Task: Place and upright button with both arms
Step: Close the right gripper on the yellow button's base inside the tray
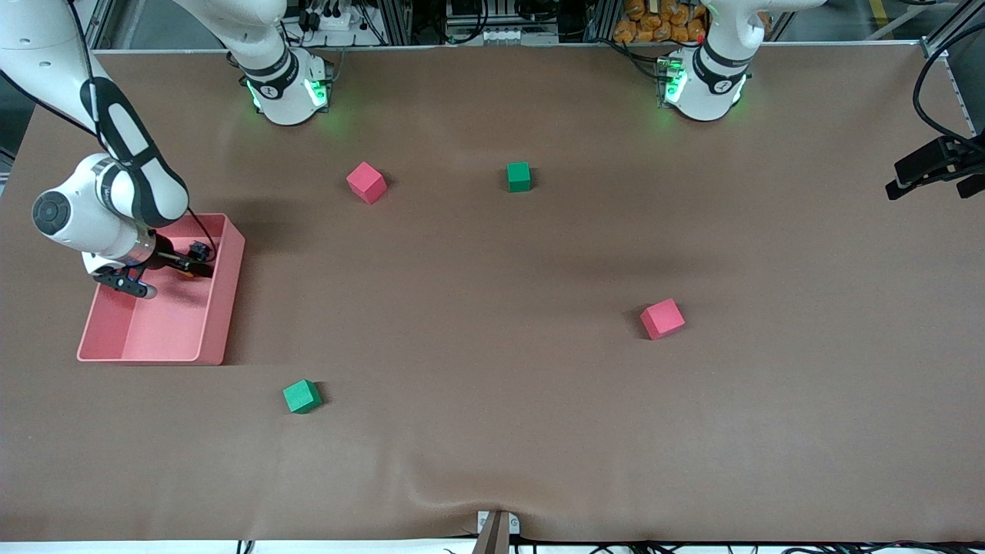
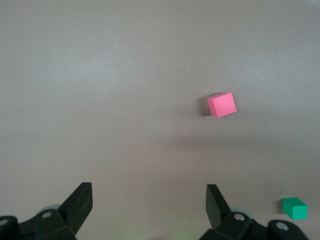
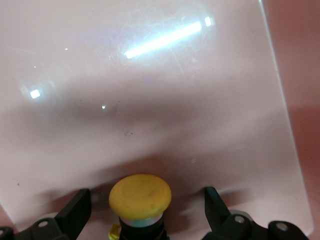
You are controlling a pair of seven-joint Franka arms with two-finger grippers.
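Right wrist view shows the right gripper [image 3: 145, 212] spread wide, its fingers [image 3: 75, 212] either side of the button [image 3: 140, 197] without pinching it, low inside the pink bin [image 1: 219, 308], apparently lined up to grasp. Over bare table near a red cube [image 2: 222, 105], the left gripper [image 2: 149, 207] waits, also spread.

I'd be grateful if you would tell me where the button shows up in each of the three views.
Front view: the button is a small yellow speck in the pink bin, at the open right gripper.
Left wrist view: not in it.
Right wrist view: its yellow cap sits low in the picture, between the gripper's fingers.
Shared landmark: the pink bin's floor.
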